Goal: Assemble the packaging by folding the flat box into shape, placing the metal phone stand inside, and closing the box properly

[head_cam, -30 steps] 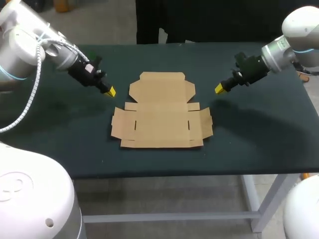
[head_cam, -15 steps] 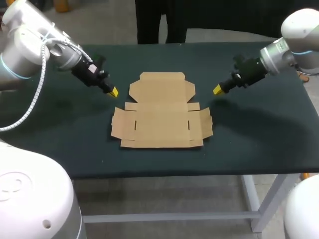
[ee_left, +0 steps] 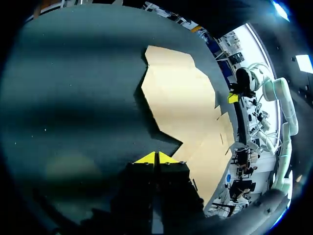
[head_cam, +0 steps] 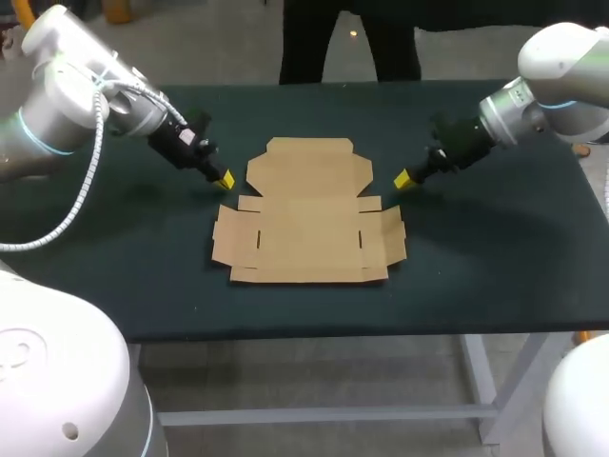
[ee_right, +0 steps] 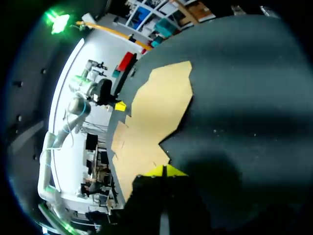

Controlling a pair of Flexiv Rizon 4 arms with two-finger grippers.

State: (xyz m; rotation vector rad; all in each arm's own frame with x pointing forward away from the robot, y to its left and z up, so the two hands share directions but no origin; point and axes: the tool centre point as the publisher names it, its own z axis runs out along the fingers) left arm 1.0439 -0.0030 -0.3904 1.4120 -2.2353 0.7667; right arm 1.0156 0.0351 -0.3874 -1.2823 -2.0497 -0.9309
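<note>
Left gripper [head_cam: 225, 179], tips pressed together and empty, sits just left of the flat box [head_cam: 309, 221], by its far flap. Box lies unfolded between both arms. Right gripper [head_cam: 402, 178], likewise closed and empty, mirrors it; neither looks nearer.

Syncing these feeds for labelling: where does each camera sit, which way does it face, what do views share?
Head view: above and behind the robot, looking down on table and flat box; left arm and right arm enter from the sides.
Left wrist view: on the left wrist, looking along shut left jaws at the box; right arm beyond.
Right wrist view: on the right wrist, looking along shut right jaws at the box; left arm beyond.
Shared: the box in all three.
</note>
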